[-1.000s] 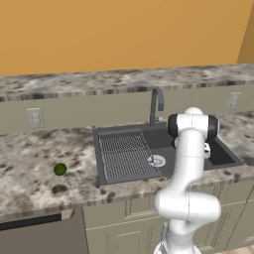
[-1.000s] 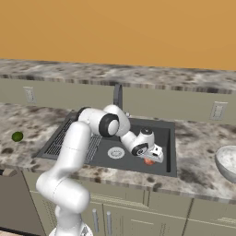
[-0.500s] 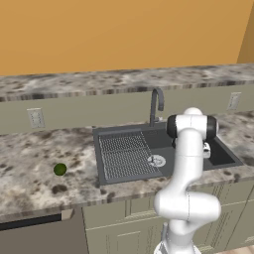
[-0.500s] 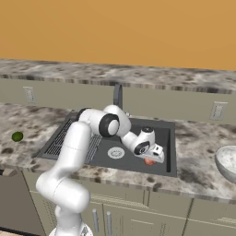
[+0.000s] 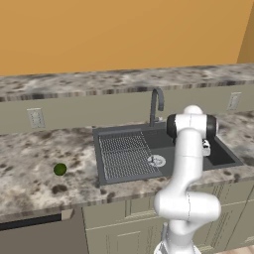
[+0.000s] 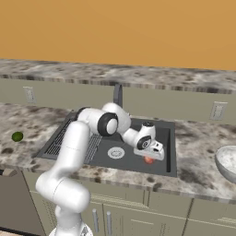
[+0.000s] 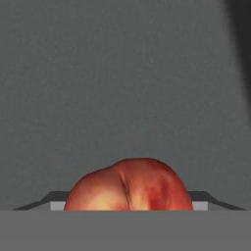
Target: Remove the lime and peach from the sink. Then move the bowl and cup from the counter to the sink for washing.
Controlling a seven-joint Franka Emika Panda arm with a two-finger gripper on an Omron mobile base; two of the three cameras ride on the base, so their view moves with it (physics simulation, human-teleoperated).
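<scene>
Orange-red peach between the claw tips in the grey sink, grip unclear, lime on the table, bowl far right.

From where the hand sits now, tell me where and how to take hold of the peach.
Grip the peach across its widest middle, coming straight down from above. It is a small round ball lying on the flat floor of the sink, with no handle or edge. The gripper hangs just over it, a finger on each side.

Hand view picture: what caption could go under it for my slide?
Gripper closing in on the peach, which lies on the grey floor of the sink.
</scene>
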